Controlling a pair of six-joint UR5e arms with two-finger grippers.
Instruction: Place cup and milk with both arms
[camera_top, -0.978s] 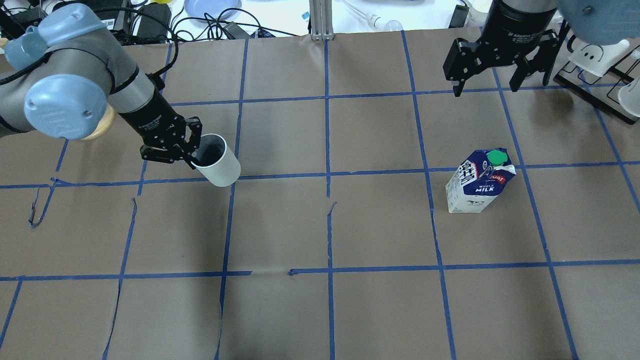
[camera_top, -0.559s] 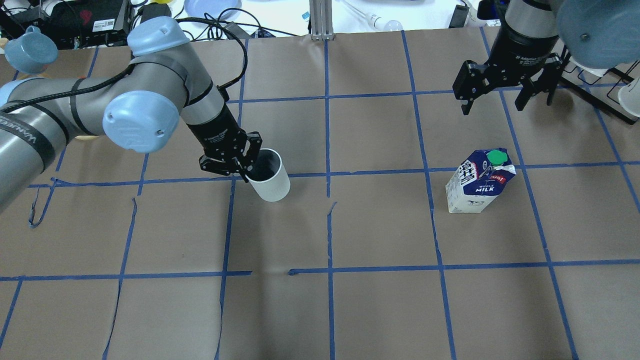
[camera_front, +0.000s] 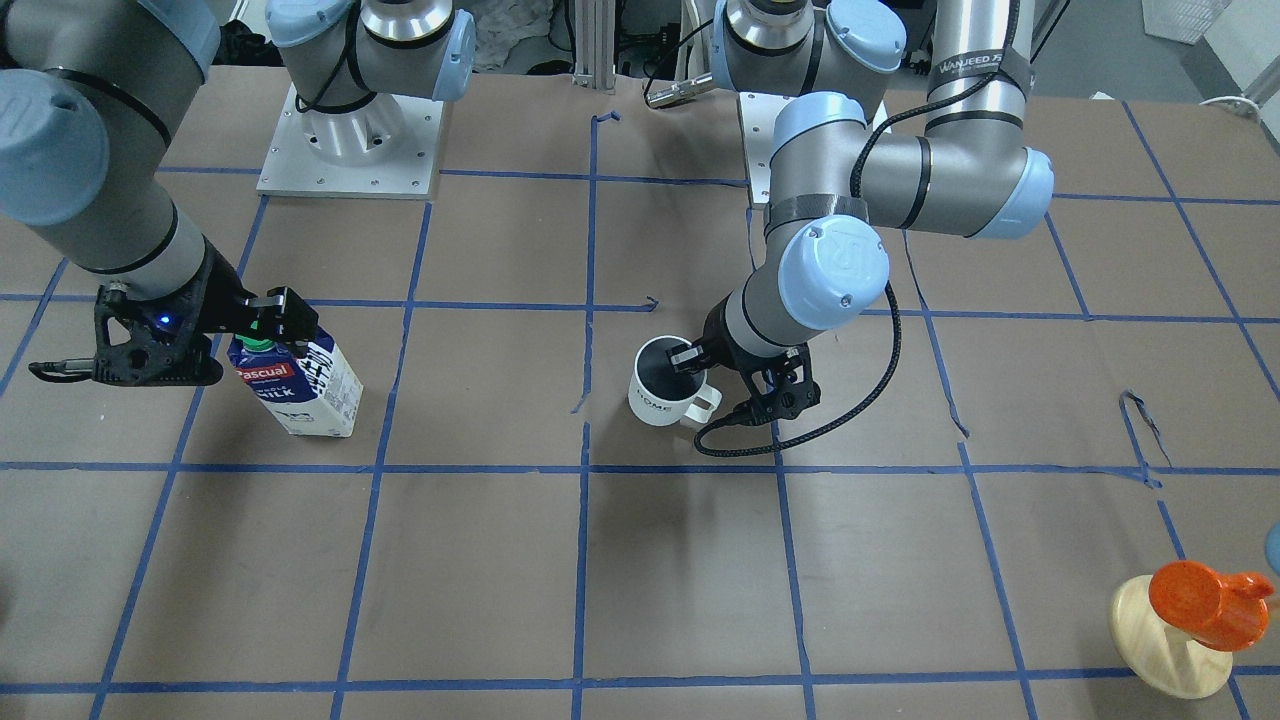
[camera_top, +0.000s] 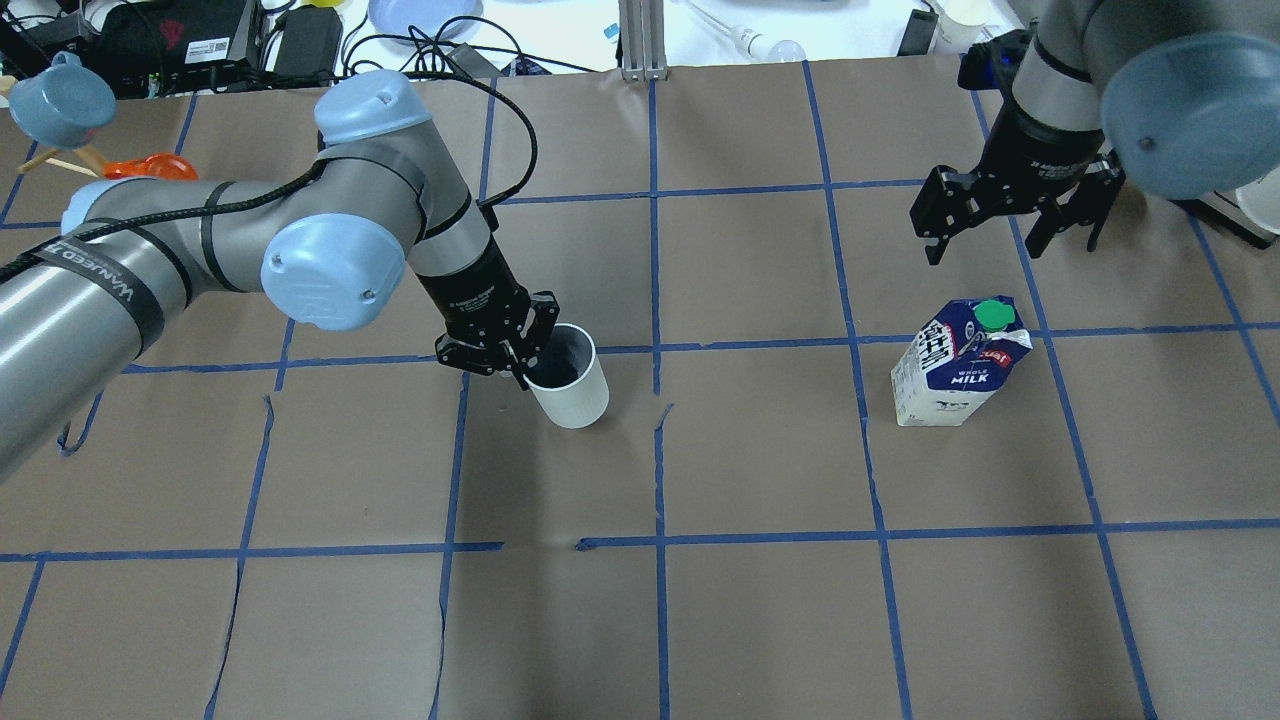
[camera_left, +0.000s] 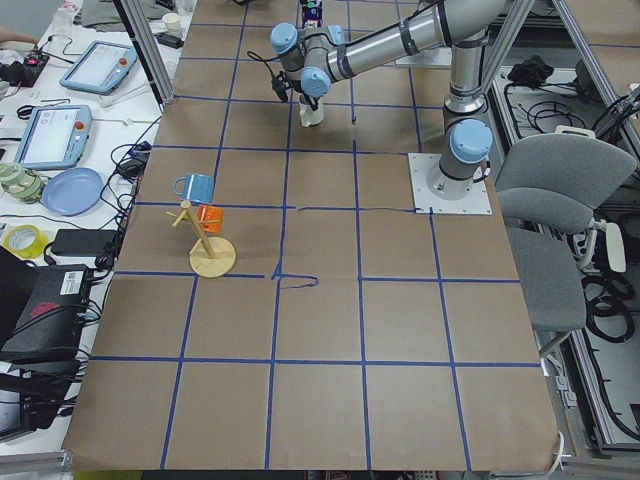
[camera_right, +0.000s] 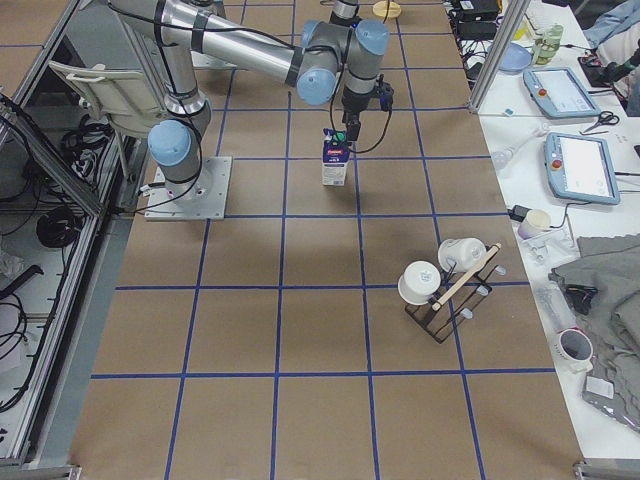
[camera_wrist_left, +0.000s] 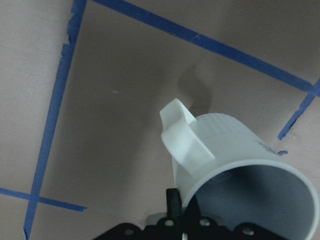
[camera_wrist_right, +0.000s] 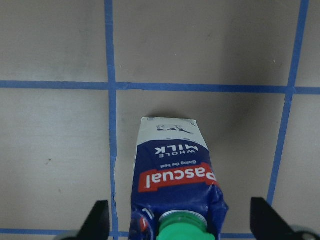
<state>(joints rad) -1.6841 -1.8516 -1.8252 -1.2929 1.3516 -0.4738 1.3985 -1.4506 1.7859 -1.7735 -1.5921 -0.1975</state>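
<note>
The white cup hangs tilted near the table's middle, its dark inside up. My left gripper is shut on the cup's rim, one finger inside. The front-facing view shows the cup with its handle and "HOME" lettering, and the left wrist view shows the cup close up. The milk stands upright on the right side. My right gripper is open and empty, hovering over the carton. In the right wrist view its fingers stand wide on either side of the milk.
A wooden mug tree with an orange and a blue mug stands at the far left corner. A black rack with white cups stands at the far right. Cables and devices lie beyond the table's far edge.
My left arm has carried the cup to the right, toward the table's middle. My right gripper, still open, has moved nearer to the milk.
</note>
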